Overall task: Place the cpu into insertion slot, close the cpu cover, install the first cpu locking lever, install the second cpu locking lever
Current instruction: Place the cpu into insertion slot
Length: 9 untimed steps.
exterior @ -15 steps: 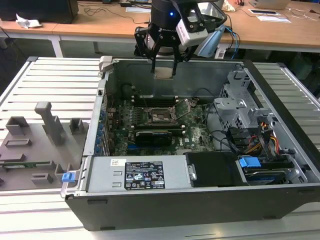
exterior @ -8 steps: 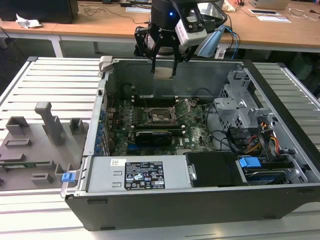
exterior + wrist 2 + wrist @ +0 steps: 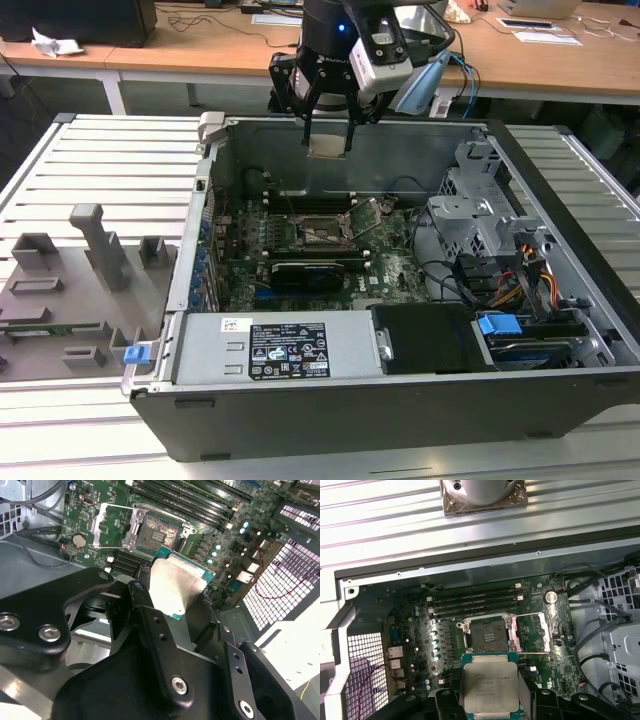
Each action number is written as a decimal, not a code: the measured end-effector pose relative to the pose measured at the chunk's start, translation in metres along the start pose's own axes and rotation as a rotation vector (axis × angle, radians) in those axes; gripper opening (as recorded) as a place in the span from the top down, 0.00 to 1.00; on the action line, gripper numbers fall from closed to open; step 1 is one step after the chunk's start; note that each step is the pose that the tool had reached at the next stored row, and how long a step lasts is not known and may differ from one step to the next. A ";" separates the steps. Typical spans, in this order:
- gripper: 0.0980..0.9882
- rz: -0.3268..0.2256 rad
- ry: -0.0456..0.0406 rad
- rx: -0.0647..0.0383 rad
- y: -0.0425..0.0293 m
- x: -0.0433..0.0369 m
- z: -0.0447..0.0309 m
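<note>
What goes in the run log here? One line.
gripper: shut on cpu | cpu: held aloft | insertion slot: empty | cpu cover: open

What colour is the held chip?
The chip is silvery with a green rim; first wrist view shows it best.

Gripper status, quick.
The gripper is closed on the cpu, holding it in the air above the motherboard; the insertion slot has no chip in it yet.
</note>
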<state>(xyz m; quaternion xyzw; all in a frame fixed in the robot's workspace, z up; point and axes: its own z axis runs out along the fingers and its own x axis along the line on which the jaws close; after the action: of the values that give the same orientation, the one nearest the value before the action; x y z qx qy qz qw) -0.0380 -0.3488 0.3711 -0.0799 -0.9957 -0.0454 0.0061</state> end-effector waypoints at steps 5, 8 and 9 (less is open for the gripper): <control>0.52 0.010 -0.0009 0.000 0.0000 0.0000 0.0000; 0.52 0.019 -0.0017 0.000 0.0000 0.0000 0.0000; 0.52 0.022 -0.0021 0.000 0.0000 0.0000 0.0000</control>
<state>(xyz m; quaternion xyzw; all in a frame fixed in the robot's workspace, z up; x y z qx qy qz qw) -0.0380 -0.3488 0.3711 -0.0912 -0.9948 -0.0454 0.0055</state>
